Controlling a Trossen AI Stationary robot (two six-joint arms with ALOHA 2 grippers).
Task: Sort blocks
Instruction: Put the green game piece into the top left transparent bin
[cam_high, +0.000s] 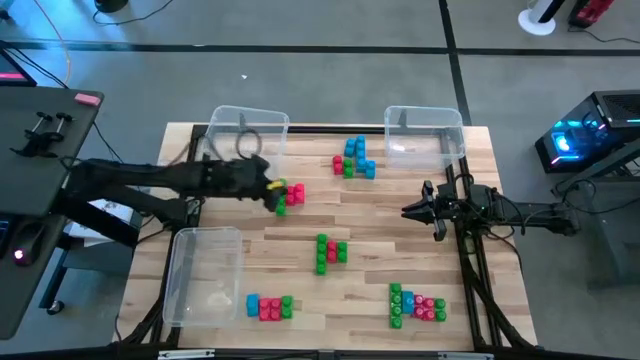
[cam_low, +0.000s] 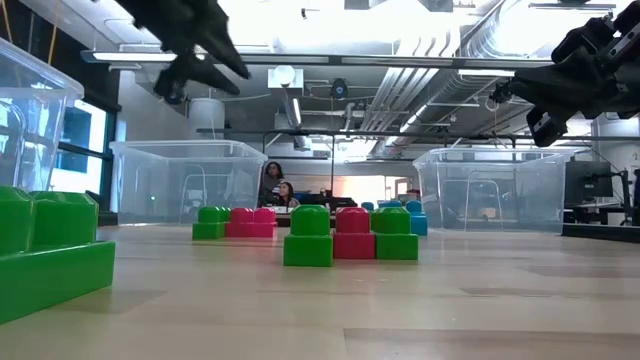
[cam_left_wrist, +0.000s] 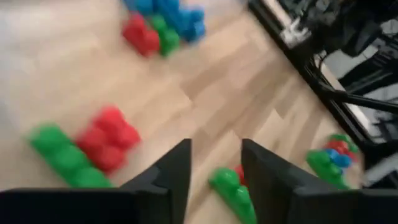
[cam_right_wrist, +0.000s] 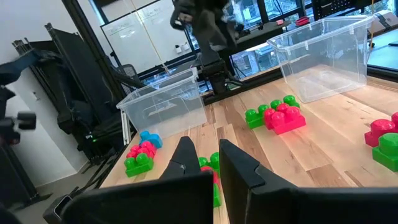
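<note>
Just beside the far-left clear bin (cam_high: 248, 128), the left end effector (cam_high: 272, 192) hangs over a green-and-red block cluster (cam_high: 290, 195), fingers narrowly parted and empty. The cluster lies directly beneath; the closed right end effector (cam_high: 412, 211) waits well apart.

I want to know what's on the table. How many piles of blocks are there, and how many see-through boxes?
Block clusters: 5
Clear bins: 3
Total: 8
</note>
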